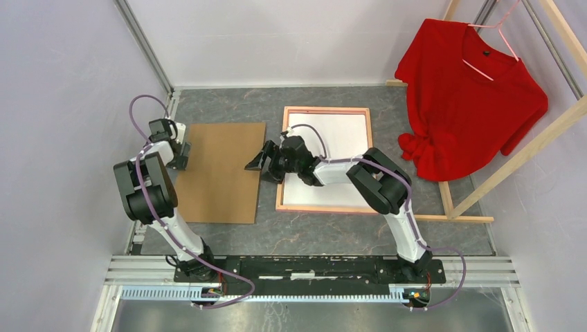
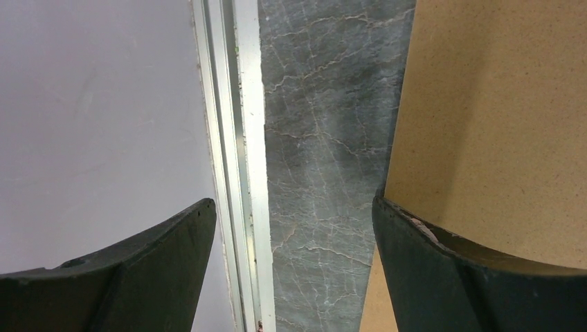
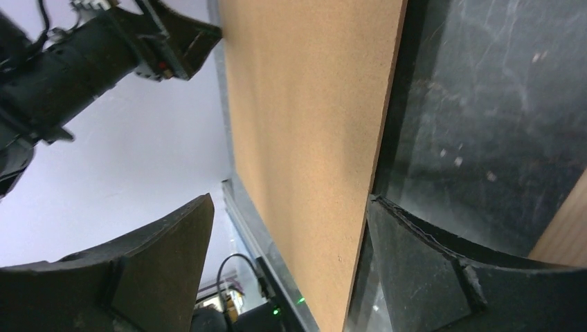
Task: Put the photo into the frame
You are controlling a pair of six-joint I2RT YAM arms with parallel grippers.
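Frame (image 1: pixel 325 110) lies just right of the right pincer (image 1: pixel 258 158), whose jaws gape wide, holding nothing.

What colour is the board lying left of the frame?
The board is plain light brown, with no pattern; the top external view shows it best.

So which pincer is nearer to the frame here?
Right. The right pincer sits just off the frame's left edge, its arm crossing the frame. The left pincer is at the brown board's far left edge, the whole board between.
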